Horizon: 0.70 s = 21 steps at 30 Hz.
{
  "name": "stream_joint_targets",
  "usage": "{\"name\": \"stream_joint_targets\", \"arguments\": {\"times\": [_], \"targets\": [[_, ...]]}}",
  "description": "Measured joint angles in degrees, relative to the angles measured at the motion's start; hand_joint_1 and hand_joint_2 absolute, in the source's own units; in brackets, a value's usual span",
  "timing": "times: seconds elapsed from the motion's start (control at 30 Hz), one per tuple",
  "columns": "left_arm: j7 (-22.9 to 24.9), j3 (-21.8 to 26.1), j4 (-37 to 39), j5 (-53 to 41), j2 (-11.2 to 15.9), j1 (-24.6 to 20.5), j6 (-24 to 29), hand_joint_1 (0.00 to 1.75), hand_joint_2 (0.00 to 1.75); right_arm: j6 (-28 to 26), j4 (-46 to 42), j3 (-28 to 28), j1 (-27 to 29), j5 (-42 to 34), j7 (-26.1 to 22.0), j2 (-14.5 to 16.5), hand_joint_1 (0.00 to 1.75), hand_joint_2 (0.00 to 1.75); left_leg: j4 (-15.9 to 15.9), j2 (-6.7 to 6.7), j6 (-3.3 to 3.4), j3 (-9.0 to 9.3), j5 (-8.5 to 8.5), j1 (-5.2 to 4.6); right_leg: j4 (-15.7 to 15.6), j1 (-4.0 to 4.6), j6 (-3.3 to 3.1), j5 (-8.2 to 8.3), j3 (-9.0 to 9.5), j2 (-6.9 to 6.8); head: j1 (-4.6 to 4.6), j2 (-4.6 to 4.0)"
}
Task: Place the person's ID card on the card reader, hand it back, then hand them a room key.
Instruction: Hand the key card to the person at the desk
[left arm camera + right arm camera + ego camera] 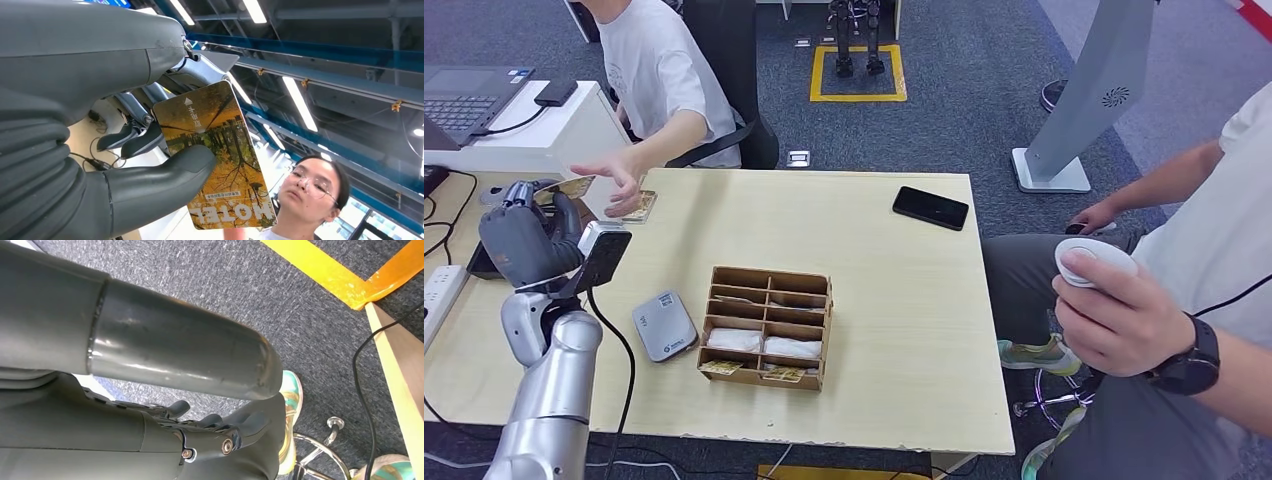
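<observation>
- Final step by the look of it: the left hand is raised at the far left end of the table, pinching a room key card between thumb and fingers; the wrist view shows a yellow autumn print with "HOTEL" along one end.
- The seated person's hand reaches in, palm low, just beside the raised card, which peeks above the robot's fingers in the head view. Touching or not, I cannot tell.
- Another card lies on the table under that reaching hand, possibly the returned ID, though that is a guess.
- The grey card reader sits bare, next to the wooden card organiser with more cards in its front slots.
- The right hand hangs low over the carpet, fingers curled in, nothing visible in them.
- Next move, as I judge it: keep the card steady, let the person take hold, then loosen thumb and fingers. Release too early and the card drops.
</observation>
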Motion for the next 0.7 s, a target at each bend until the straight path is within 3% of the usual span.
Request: {"name": "stream_joint_targets", "arguments": {"times": [0.7], "targets": [[-0.21,0.00,0.98,-1.25,-0.57,-0.12,0.04,1.75,1.75,-0.05,0.00,0.27,0.01,0.00,0.00,0.00,0.00,0.00,0.00,0.02,0.00,-0.03,0.00,0.00,0.00,0.00,0.00,0.00,-0.04,0.04,0.00,0.00]]}}
